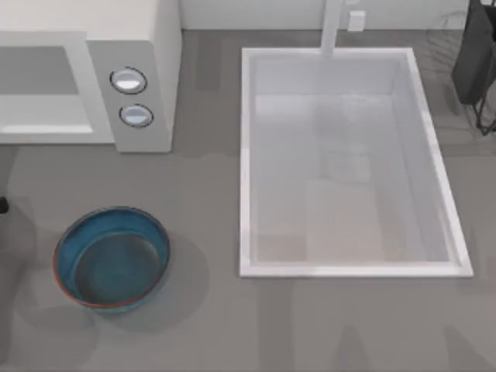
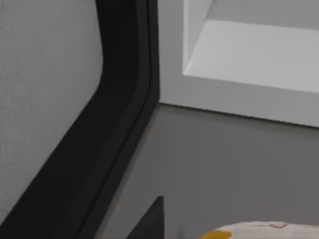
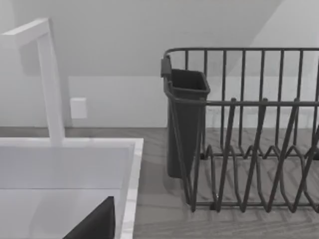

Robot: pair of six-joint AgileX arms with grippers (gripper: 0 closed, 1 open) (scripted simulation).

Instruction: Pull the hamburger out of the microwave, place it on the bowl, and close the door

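The microwave (image 1: 85, 74) is set at the worktop's (image 1: 209, 325) far left corner, its front cavity seen open. The bowl (image 1: 112, 258) is placed near the front left edge, apart from the microwave, and nothing is held in it. In the left wrist view, part of the hamburger (image 2: 259, 231) is seen close under the camera, before the microwave's open cavity. The sink (image 1: 353, 163) occupies the middle and right; a dish rack (image 3: 244, 129) stands beyond it. Whether either tool is spread or pressed together cannot be told.
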